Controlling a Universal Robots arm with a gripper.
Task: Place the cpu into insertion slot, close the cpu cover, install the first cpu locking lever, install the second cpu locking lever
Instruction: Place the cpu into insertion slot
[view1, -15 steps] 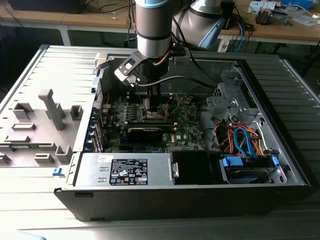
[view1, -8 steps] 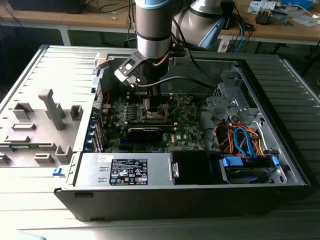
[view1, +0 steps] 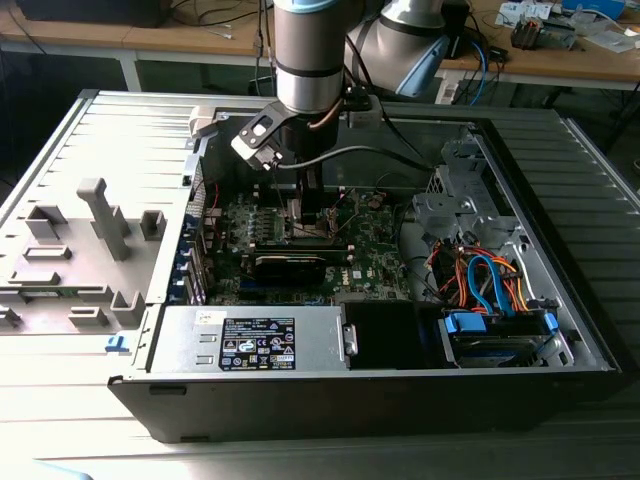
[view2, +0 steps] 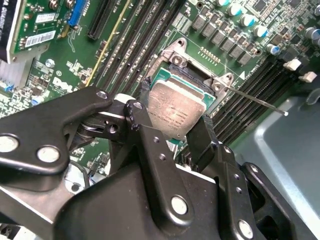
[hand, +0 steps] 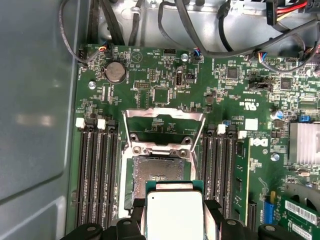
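Observation:
My gripper (hand: 175, 216) is shut on the cpu (hand: 175, 210), a flat silvery square with a green edge, pinched between two black fingers (hand: 212, 220). In both wrist views the cpu (view2: 175, 107) hangs just above the insertion slot (hand: 157, 172), overlapping one side of it while the rest of the slot's dark contact field stays uncovered. The cpu cover (hand: 165, 127), a silver frame with a large window, stands swung open beyond the slot. A thin locking lever (view2: 255, 100) sticks out free beside the slot. In the exterior view the gripper (view1: 303, 215) is low over the green board.
Rows of black memory slots (hand: 97, 170) flank the socket on both sides. A round coin battery (hand: 115, 71) lies on the board further off. Black cables (hand: 200, 30) run along the case wall. A silver-grey heatsink block (view1: 290, 265) and a drive bay with coloured wires (view1: 485, 285) sit nearby.

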